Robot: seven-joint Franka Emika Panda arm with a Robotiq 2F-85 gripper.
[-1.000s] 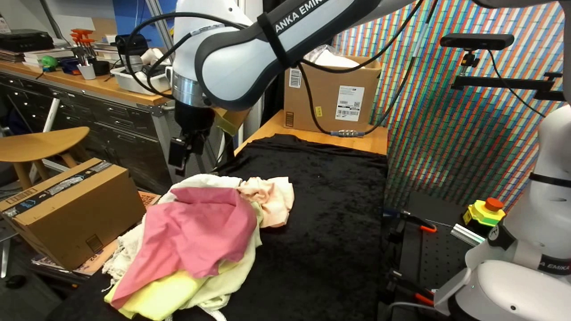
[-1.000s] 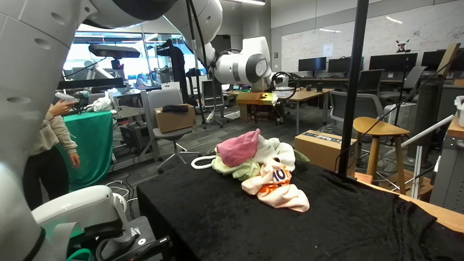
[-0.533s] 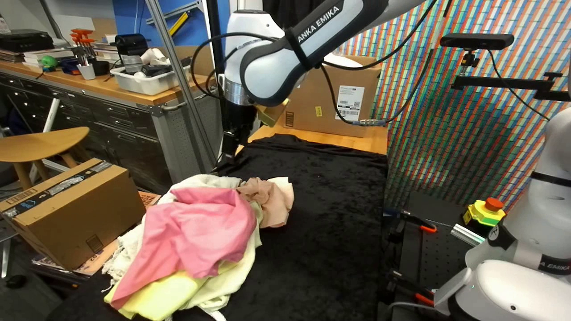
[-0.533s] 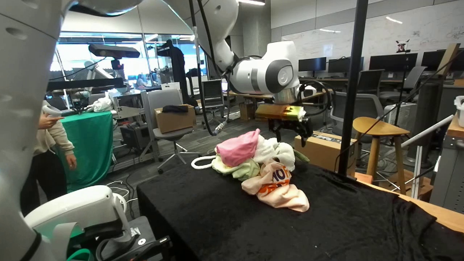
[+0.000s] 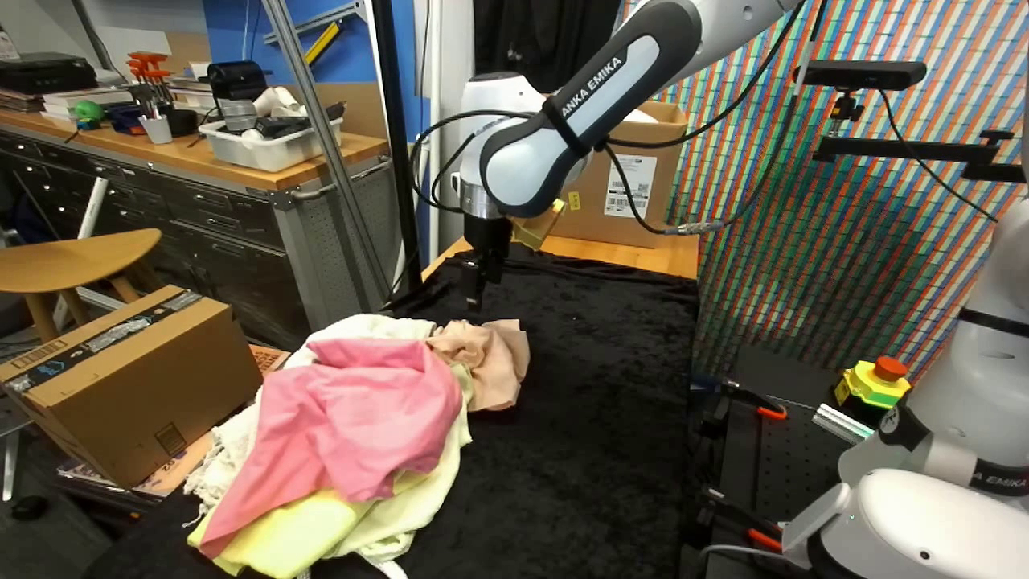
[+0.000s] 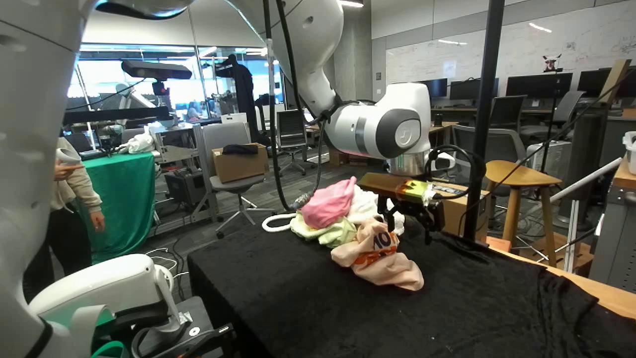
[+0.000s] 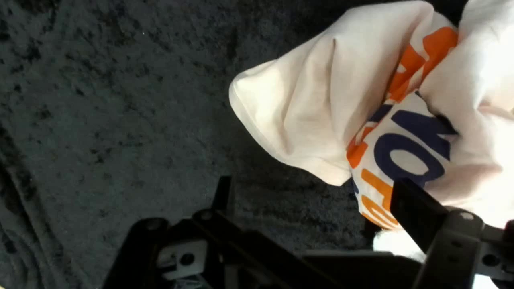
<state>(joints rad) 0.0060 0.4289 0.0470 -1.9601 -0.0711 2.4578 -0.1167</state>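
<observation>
Your pincer [image 7: 312, 192] hangs wide, seemingly off the peach cloth [image 7: 349, 94]; expect it soft, light, pinchable at printed folds [image 7: 395, 138]

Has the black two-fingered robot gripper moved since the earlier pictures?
Yes. In an exterior view, the black two-fingered gripper is now lower and further right in the picture, closer to the black upright pole.

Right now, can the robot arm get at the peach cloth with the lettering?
Likely yes: the open gripper hangs near the peach cloth, and in the wrist view no other object lies over its exposed corner.
</observation>
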